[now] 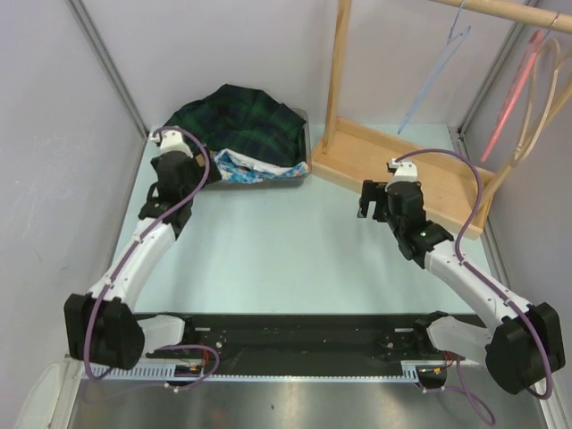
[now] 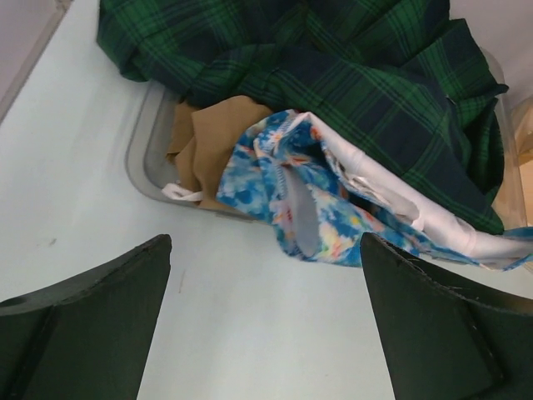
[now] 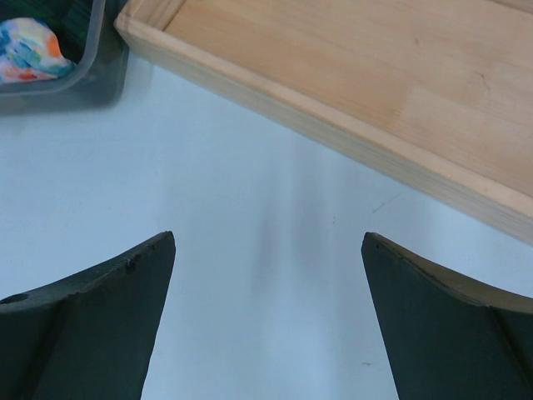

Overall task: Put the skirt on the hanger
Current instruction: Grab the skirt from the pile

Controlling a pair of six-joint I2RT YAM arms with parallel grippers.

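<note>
A pale tabletop (image 1: 295, 259) carried a grey tray (image 1: 268, 181) at the far left and a wooden rack (image 1: 393, 165) at the far right, a blue hanger (image 1: 431, 71) hanging from its rail. The green tartan skirt (image 2: 358, 75) lay heaped in the tray over a floral garment (image 2: 283, 183). Soft, light and limp, it would probably sag and drag; the waistband, not discernible here, seemed the best hold. The left fingers (image 2: 92, 308) stood spread just before the tray, the right fingers (image 3: 92, 308) spread over tabletop near the rack. No writing was legible.
</note>
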